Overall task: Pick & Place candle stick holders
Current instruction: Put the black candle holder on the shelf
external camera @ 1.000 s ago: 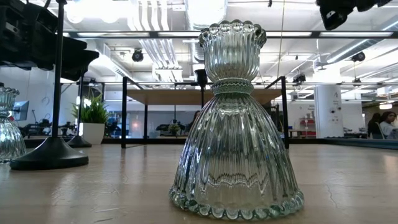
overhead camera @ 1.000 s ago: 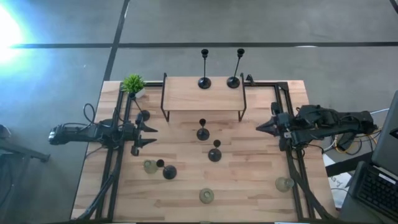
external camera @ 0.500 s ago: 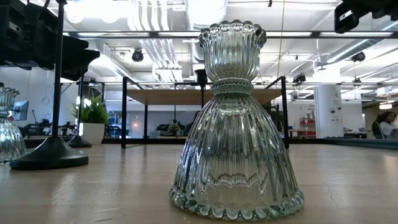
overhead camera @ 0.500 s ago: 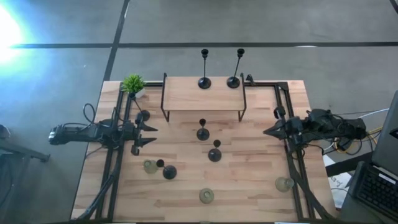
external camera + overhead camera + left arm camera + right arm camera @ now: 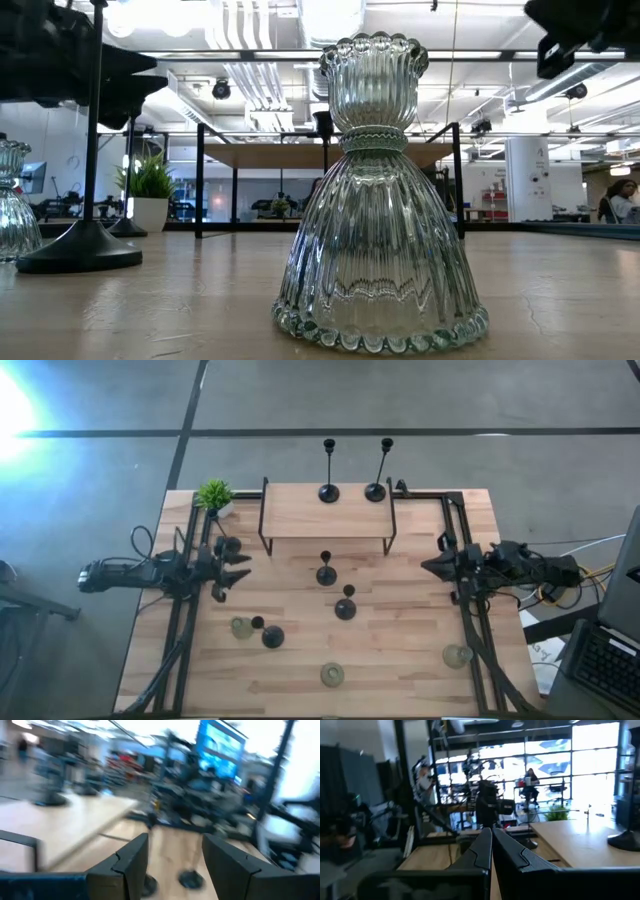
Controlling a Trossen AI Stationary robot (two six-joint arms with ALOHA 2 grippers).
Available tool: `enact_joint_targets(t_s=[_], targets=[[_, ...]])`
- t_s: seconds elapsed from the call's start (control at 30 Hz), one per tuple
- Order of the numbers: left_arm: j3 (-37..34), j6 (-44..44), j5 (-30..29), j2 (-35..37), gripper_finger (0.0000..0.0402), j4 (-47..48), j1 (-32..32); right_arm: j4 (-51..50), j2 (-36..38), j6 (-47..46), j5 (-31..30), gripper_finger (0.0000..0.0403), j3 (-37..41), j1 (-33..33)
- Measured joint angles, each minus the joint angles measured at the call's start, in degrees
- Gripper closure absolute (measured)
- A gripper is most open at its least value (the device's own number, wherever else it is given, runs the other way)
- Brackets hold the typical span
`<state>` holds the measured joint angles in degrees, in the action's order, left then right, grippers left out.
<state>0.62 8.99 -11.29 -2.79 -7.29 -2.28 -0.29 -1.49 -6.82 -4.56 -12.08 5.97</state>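
Two tall black candle stick holders (image 5: pixel 329 491) stood on raised wooden shelf (image 5: pixel 325 520). Four shorter black holders (image 5: pixel 326 574) and three clear ribbed glass holders (image 5: pixel 332 675) remained on tabletop below shelf. Left gripper (image 5: pixel 240 574) parted, empty, left of shelf; right gripper (image 5: pixel 428 567) closed, empty, right of it.

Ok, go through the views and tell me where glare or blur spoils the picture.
High view: a white glare washes out the top left corner, over the floor; the table is evenly lit. Low view: the glass candle holder up close is sharp, with bright ceiling lights behind it. Left wrist view: smeared with motion blur throughout. Right wrist view: bright windows behind, milder blur.
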Motion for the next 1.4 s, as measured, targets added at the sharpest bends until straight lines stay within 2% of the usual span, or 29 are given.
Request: enact_joint_targets(t_s=[0.17,0.27,0.57,0.73,0.87,1.03,1.2,1.4], targets=[[0.04,-0.80,-8.94,0.00,0.0211,-2.85,0.04,2.07,-1.50,-0.12,-2.54,0.0394,2.77,0.02],[0.04,-2.34,-11.83,0.00,0.0211,-2.84,0.02,2.28,-1.63,-0.24,-2.99,0.0394,3.18,-0.01],[1.33,-3.99,-12.74,-0.01,0.0211,0.63,0.00,2.18,-1.65,-0.73,-2.97,0.0394,3.88,0.03],[3.80,-6.32,-12.68,0.02,0.0211,1.85,0.00,2.16,-1.65,-3.97,-2.97,0.0394,4.04,0.03],[8.14,-3.85,-10.10,-0.07,0.0211,10.71,-0.17,2.14,-1.65,-2.49,-2.99,0.0394,4.25,0.03],[17.80,3.19,-10.95,-0.05,0.0220,33.48,-0.18,2.16,-1.65,-2.63,-2.99,0.0394,4.51,0.03],[22.15,8.43,-12.12,-0.13,0.0233,36.82,-0.24,2.19,-1.73,-3.26,-2.99,0.0394,4.51,0.03],[23.47,13.70,-18.57,-0.83,0.0250,41.89,-0.20,2.19,-1.73,-3.24,-2.99,0.0394,4.49,0.03]])
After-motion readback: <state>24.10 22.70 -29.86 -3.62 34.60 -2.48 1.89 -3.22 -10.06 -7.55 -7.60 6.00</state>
